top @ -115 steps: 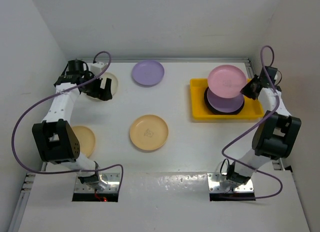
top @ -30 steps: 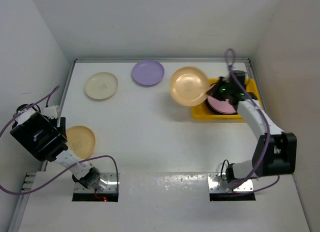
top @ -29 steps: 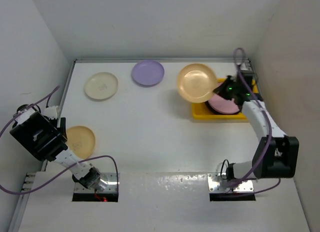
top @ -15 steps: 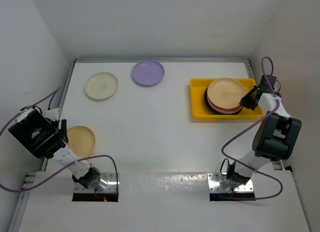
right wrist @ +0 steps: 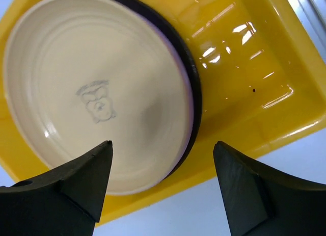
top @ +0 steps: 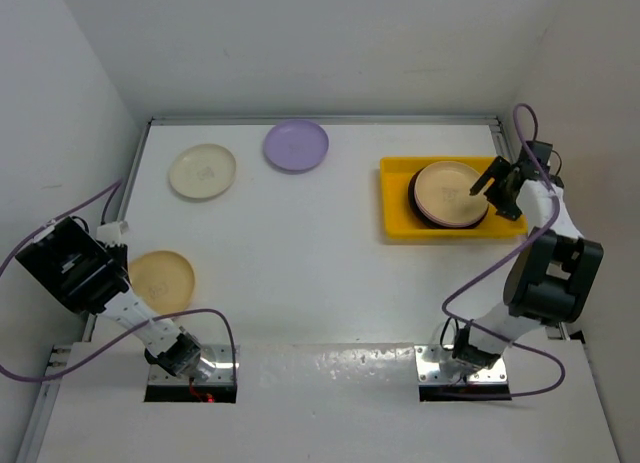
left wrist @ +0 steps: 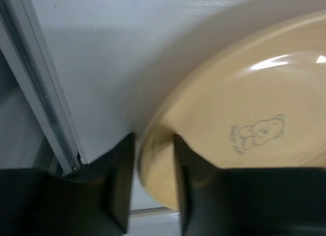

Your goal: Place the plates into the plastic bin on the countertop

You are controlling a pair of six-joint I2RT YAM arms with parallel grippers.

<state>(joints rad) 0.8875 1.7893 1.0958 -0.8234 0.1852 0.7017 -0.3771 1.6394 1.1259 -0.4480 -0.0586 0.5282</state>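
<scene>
The yellow plastic bin point(top: 394, 195) stands at the right of the countertop point(top: 300, 233) and holds a stack of plates. The top one is cream-orange point(top: 447, 191), lying over lilac and dark rims point(right wrist: 195, 96). My right gripper point(top: 497, 186) hovers open just above the stack's right edge, with nothing between its fingers point(right wrist: 163, 144). A pale orange plate point(top: 163, 276) lies at the near left. My left gripper point(left wrist: 151, 144) straddles this plate's rim point(left wrist: 155, 159), jaws partly drawn in, a sliver of gap at the left finger. A lilac plate point(top: 296, 145) and a cream plate point(top: 203, 171) lie at the back.
A metal edge rail point(left wrist: 35, 78) runs close beside the left gripper, with the side wall beyond it. The bin's right wall point(right wrist: 285, 78) lies near the countertop's right edge. White walls close in the back and both sides.
The right gripper set the orange plate on the stack in the bin, opened and drew back a little. The left jaws narrowed around the near-left plate's rim.
</scene>
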